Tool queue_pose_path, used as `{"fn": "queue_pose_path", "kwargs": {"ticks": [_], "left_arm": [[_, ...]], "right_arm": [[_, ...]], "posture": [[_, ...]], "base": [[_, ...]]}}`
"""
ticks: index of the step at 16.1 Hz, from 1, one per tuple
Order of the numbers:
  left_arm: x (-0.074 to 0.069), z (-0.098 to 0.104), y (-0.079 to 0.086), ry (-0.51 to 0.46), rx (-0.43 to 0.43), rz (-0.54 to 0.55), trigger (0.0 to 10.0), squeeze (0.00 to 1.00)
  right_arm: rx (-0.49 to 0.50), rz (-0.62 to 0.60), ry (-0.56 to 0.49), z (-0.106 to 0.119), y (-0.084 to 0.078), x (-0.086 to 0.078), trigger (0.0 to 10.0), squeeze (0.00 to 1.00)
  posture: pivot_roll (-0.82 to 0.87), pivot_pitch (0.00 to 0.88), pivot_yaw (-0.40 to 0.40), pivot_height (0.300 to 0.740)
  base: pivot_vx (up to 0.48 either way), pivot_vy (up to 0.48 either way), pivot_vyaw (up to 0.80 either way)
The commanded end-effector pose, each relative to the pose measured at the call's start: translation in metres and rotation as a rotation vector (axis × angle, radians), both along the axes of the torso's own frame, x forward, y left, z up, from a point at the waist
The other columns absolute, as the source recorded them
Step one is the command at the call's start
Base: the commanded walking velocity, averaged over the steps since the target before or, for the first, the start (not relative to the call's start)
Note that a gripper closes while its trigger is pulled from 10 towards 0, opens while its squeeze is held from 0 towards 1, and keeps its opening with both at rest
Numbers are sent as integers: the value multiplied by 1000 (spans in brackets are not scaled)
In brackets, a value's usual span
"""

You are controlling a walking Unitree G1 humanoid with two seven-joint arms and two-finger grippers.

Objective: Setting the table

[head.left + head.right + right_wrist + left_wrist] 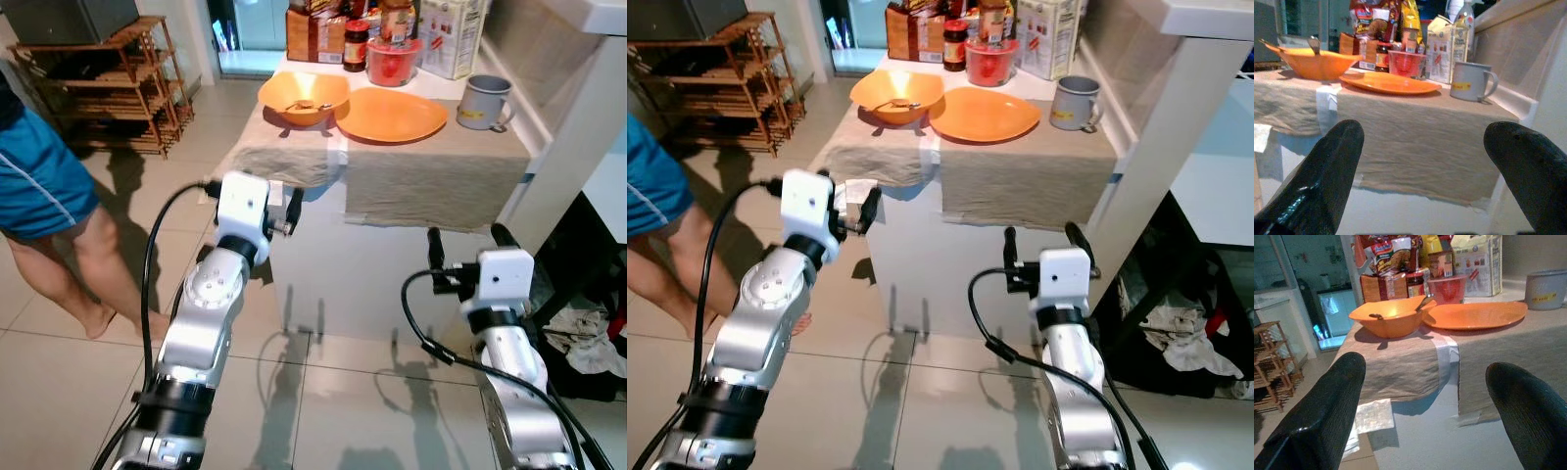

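Both grippers sit short of the table (294, 162), off its front edge. Left gripper (284, 211) is raised near the table's front-left corner, fingers (1327, 401) spread wide, nothing between. Right gripper (468, 243) is lower, in front of the cloth, fingers (1327, 171) also apart and empty.

On the table, beige cloth (431, 171) hangs over the front. Bowl (303, 96) w/ spoon (890, 104) sits front-left, plate (390, 115) touching its right side, mug (484, 101) further right near the wall. Red tub (393, 61), jar (355, 45) and carton (451, 34) stand at the back.

Person's legs (78, 255) left of the table, blue shorts.
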State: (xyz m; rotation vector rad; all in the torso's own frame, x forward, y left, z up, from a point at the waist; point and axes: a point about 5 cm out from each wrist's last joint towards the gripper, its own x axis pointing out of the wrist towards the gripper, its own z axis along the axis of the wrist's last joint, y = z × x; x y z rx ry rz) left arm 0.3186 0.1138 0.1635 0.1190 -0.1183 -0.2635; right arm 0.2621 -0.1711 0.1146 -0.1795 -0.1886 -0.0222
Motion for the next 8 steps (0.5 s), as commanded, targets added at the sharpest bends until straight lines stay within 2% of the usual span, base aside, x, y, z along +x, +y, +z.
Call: {"fn": "queue_pose_path", "kwargs": {"ticks": [1,8], "left_arm": [[0,6,-3,-13,-9,-20,10000,0],[-2,7,-4,-28,8,-18,10000,0]], "right_arm": [[-2,-2,-11,4,1,1,10000,0],[-6,2,-6,1,2,1,10000,0]], "posture": [[-1,9,43,740],[3,0,46,740]], "base": [[356,0,0],[480,0,0]]}}
